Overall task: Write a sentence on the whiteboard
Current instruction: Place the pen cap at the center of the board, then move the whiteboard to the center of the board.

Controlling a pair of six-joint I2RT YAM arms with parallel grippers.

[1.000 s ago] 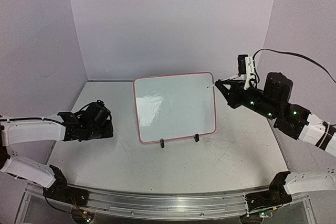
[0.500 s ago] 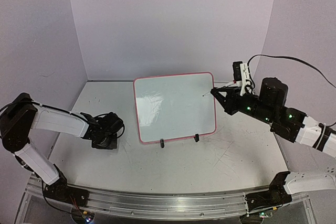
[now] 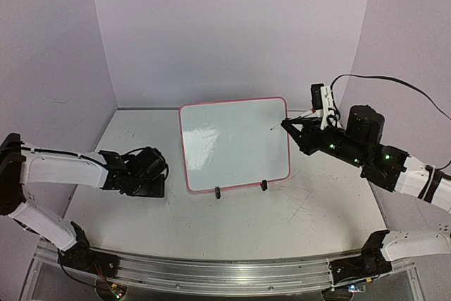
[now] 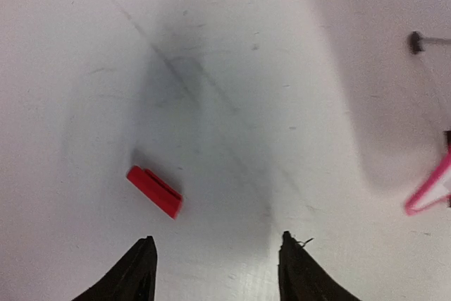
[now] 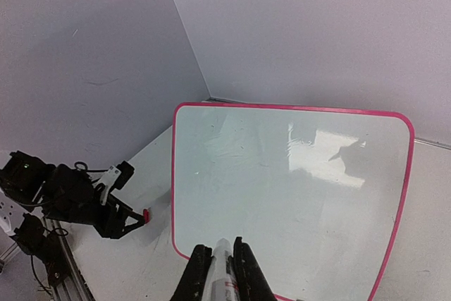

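From above, I see the whiteboard propped on the middle of the surface; on left wrist, my left gripper sits half-open, empty, beside a red cap; on right wrist, my right gripper pinches the marker, which pressed hard could topple the board.

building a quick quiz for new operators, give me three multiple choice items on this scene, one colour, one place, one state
1. The whiteboard rim is? A blue B pink-red C black
2. Where does the red cap lie? A on the table ahead of the left jaws B on the whiteboard C between the left jaws
3. The whiteboard's face is? A full of writing B blank C lying flat

B, its edge shows pink-red; A, the left wrist view shows it on bare table; B, no writing shows.
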